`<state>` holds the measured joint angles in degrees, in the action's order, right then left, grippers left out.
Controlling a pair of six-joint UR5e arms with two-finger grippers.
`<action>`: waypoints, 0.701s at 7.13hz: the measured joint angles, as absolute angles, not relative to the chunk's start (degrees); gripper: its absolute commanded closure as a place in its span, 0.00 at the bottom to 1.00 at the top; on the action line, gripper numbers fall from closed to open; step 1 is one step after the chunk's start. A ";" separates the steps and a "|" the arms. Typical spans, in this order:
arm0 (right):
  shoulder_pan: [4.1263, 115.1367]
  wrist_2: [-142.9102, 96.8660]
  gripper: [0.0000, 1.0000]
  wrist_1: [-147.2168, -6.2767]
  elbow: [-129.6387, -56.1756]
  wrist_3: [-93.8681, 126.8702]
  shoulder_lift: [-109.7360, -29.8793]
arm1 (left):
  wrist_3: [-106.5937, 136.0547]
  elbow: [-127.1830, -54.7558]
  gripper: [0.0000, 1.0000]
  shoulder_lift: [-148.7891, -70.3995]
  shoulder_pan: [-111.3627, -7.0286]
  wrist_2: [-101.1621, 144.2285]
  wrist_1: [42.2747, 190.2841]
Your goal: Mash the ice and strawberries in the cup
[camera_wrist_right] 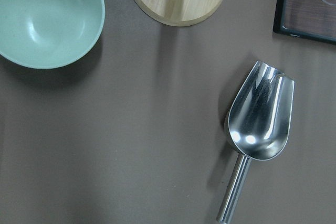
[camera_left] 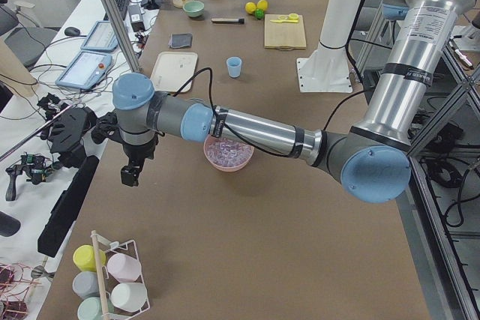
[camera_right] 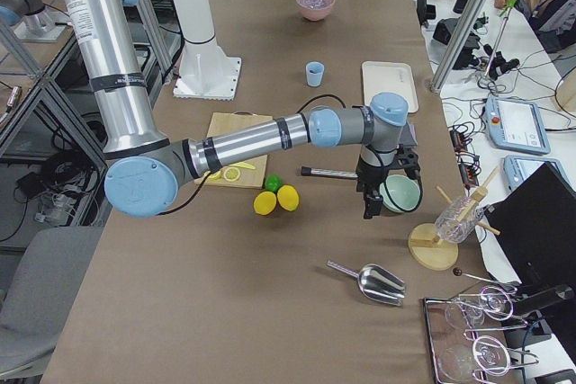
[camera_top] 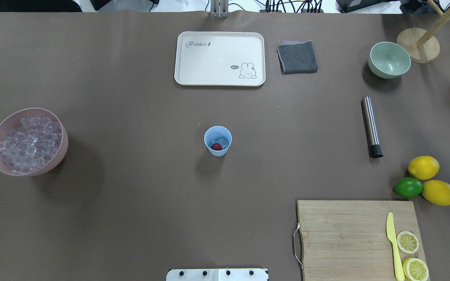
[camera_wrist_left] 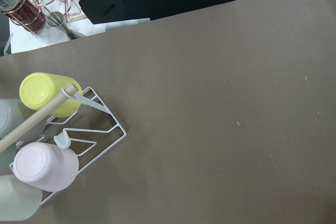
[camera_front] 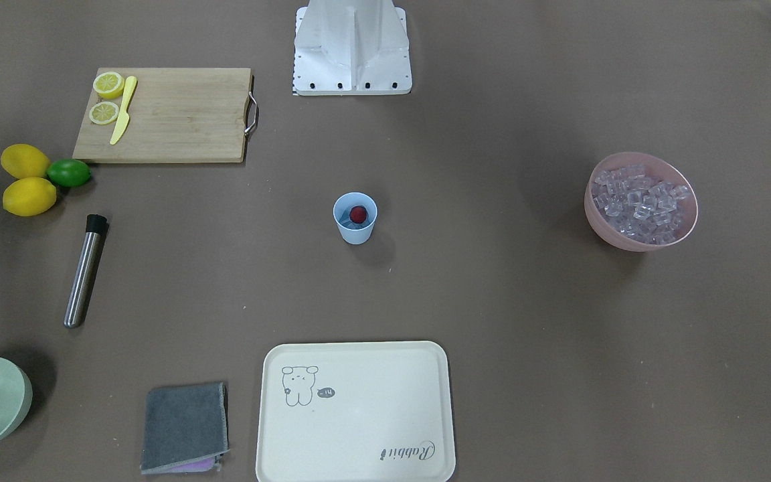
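Observation:
The light-blue cup (camera_front: 355,227) stands upright mid-table, also in the overhead view (camera_top: 217,150). A red strawberry (camera_front: 358,213) lies inside it beside a few clear ice cubes (camera_top: 221,139). Many more ice cubes (camera_top: 25,142) fill a pink bowl (camera_front: 640,237). My left gripper (camera_left: 130,177) hangs past the pink bowl at the table's end, far from the cup; I cannot tell if it is open or shut. My right gripper (camera_right: 367,209) hangs beside the pale green bowl (camera_right: 399,193) at the other end; its state cannot be told either.
A steel muddler (camera_top: 371,127) lies right of the cup. A cutting board (camera_top: 356,238) holds lemon halves and a yellow knife. Lemons and a lime (camera_top: 408,187), a cream tray (camera_top: 220,58), a grey cloth (camera_top: 297,57), a metal scoop (camera_wrist_right: 260,116) and a cup rack (camera_wrist_left: 79,135) are around.

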<state>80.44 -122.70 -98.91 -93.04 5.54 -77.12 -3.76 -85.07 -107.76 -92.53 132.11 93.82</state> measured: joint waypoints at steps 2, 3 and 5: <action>82.39 -123.82 0.00 -98.03 -92.98 5.34 -78.30 | -3.00 -80.80 0.03 -106.68 -91.13 131.88 100.28; 82.96 -124.02 0.00 -97.95 -93.16 5.34 -78.44 | -2.01 -78.69 0.03 -106.79 -90.23 131.85 102.77; 83.43 -124.17 0.00 -97.91 -93.41 5.49 -78.44 | -0.55 -76.64 0.03 -106.93 -88.97 131.86 104.59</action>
<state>83.43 -124.17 -97.91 -93.41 5.49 -78.44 -0.55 -76.64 -106.93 -88.97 131.86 104.59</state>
